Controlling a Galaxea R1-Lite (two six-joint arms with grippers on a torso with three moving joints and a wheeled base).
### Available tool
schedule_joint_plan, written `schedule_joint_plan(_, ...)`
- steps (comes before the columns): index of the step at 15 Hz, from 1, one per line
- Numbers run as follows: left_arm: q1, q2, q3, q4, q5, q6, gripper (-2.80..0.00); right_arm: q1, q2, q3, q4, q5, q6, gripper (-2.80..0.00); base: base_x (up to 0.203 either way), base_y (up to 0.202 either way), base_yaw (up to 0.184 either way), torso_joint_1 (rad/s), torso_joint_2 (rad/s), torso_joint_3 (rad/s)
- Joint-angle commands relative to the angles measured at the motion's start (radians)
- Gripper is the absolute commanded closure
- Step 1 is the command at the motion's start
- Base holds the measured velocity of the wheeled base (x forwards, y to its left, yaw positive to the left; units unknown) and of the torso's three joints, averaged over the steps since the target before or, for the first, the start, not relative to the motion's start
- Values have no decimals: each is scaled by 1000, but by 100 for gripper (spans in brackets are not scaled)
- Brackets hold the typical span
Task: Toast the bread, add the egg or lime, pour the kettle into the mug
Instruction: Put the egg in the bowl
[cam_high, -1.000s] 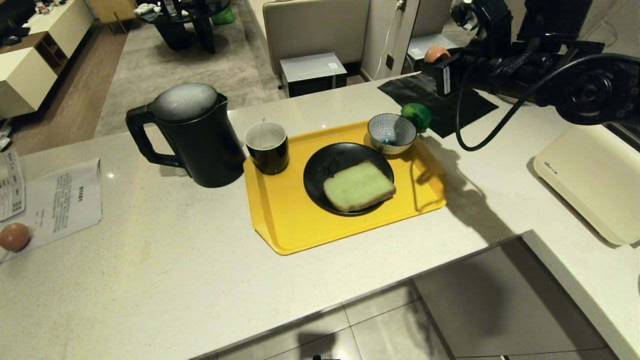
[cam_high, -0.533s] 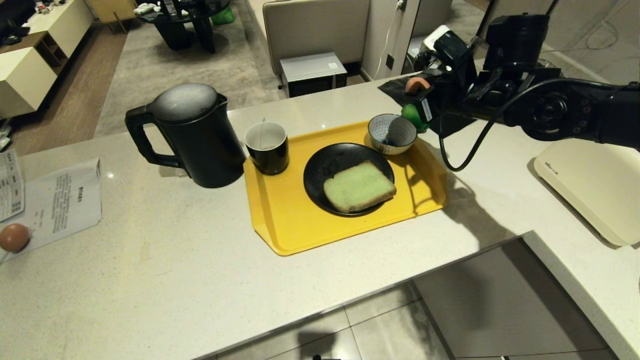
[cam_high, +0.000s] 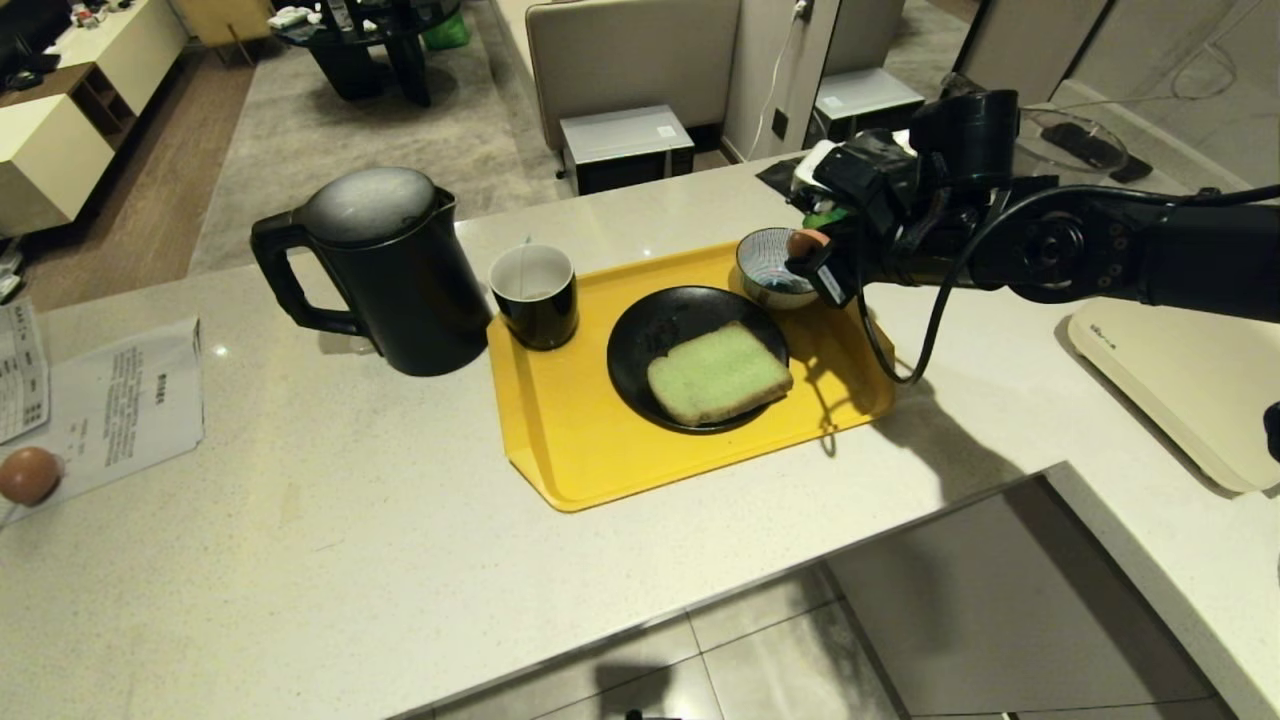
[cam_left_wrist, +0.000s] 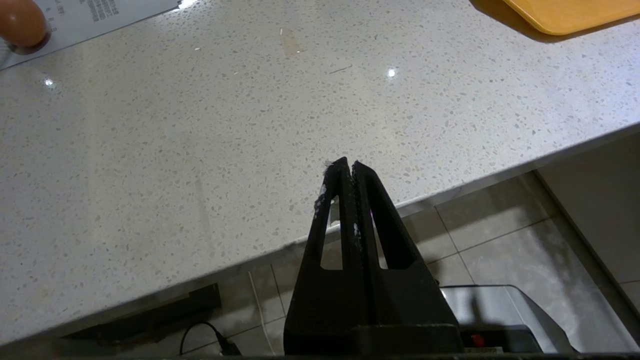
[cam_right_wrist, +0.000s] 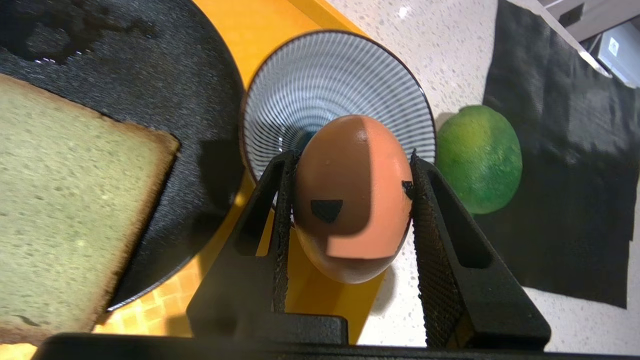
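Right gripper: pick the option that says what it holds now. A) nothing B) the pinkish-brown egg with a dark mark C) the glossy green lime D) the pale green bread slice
B: the right gripper is clamped on the pinkish-brown egg, hanging by the rim of the blue-and-white striped bowl, while the green lime lies on the counter beside the bowl.

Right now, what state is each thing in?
Right gripper: shut on the egg, above the bowl's rim.
Left gripper: shut, empty, near the counter edge.
Bowl: upright on the tray, nothing visible inside.
Bread: flat on the black plate.
Lime: on the counter beside the bowl.
Mug: upright on the tray.
Kettle: upright, lid closed.
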Motion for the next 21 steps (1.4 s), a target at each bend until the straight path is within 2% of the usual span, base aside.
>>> schedule_joint_plan(1,1,1,0,0,0,0,0,11,12,-5,1,1,-5,0,0,0,0,0,0,0)
schedule_joint_plan(8,1,1,0,0,0,0,0,48,41,-15,-28,1,1,0,0,0,0,0,0,0)
schedule_joint_plan(14,1,1,0,0,0,0,0,47,113,-35,-181,-39,4,0,0,0,0,0,0,0)
schedule_joint_plan(21,1,1,0,0,0,0,0,24,144,-40,-218,-67,0,0,0,0,0,0,0,0)
